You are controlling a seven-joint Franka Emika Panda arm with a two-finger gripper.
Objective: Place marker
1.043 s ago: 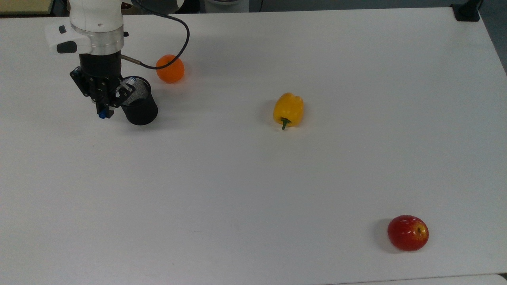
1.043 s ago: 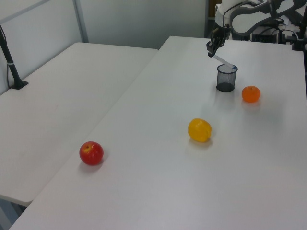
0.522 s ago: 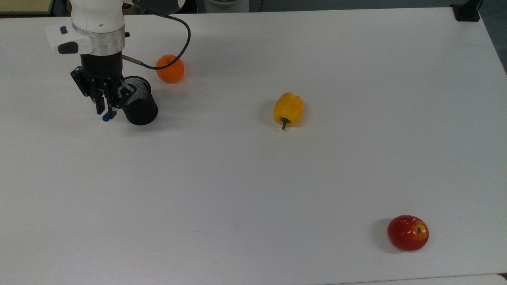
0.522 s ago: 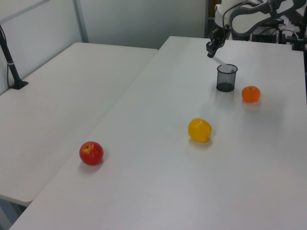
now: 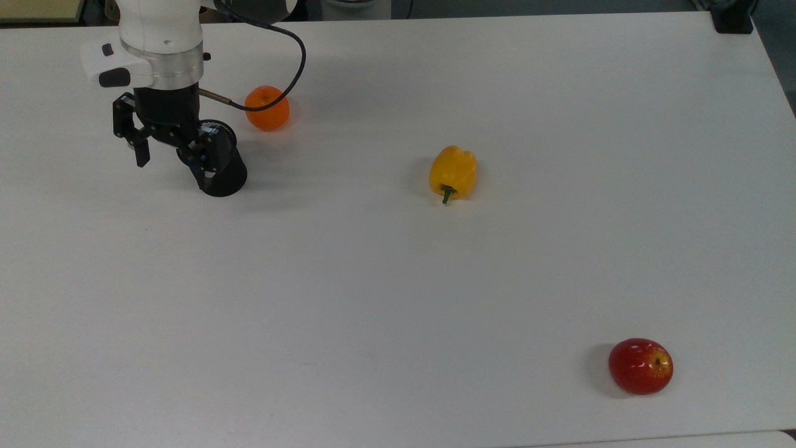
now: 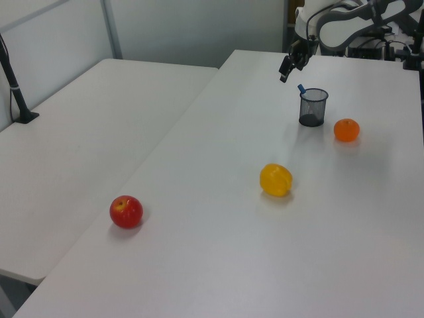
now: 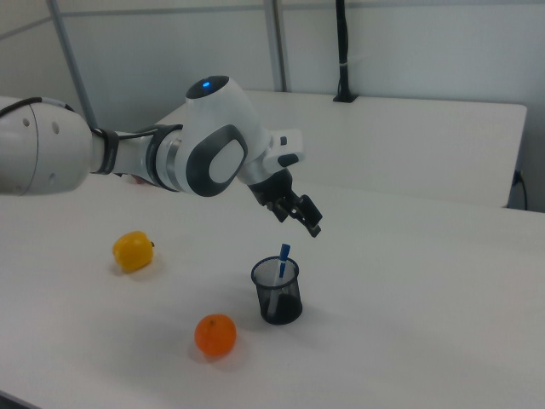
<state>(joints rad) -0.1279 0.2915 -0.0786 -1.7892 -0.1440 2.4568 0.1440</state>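
1. A lab or test room: a robot arm (image 7: pixel 204 153) is mounted at a wide, plain white table (image 5: pixel 398 280)
2. More white tables (image 6: pixel 79 132) stand alongside, backed by grey partition walls (image 7: pixel 383 51)
3. A black pole (image 7: pixel 341 51) stands on the far table, and equipment with cables sits behind the arm

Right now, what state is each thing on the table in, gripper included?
Marker: standing tilted in the cup, blue end up, released.
Cup: upright, holding the marker.
Gripper: open, empty, above the cup.
Orange: loose on the table, beside the cup.
Pepper: lying on its side.
Apple: resting alone, far from the cup.
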